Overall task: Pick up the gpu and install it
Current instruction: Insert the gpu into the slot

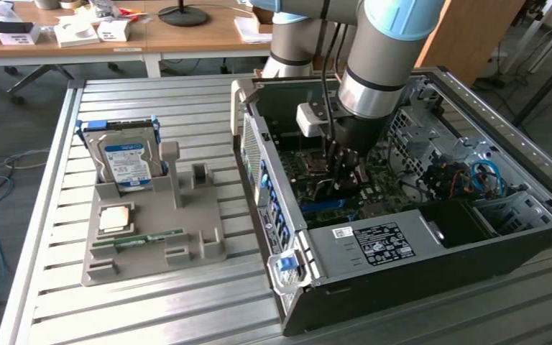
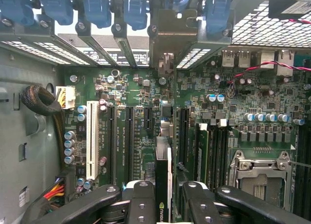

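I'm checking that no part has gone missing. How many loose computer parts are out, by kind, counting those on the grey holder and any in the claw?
hard drive: 1
processor chip: 1
memory stick: 1
gpu, gripped in the claw: 1
Total: 4

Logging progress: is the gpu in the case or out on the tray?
In the case. The claw holds the gpu edge-on over the motherboard slots; whether it is seated in one, cannot tell.
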Controlling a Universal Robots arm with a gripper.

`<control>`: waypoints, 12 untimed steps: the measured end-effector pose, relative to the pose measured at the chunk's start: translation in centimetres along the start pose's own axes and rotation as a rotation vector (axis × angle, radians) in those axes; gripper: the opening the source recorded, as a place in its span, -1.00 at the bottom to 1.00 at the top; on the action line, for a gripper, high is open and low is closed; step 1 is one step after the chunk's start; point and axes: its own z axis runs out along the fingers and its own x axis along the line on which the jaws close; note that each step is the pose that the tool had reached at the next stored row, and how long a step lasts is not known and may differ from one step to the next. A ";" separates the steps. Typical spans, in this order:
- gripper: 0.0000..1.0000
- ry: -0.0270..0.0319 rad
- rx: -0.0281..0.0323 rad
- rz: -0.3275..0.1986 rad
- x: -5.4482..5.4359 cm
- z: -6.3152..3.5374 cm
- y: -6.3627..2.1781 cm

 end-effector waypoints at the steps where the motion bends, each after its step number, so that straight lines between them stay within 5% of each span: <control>1: -0.47 0.0000 0.0000 0.000 0.0 0.00 0.00; 12: -0.47 -0.0001 0.0000 0.000 0.0 0.17 0.00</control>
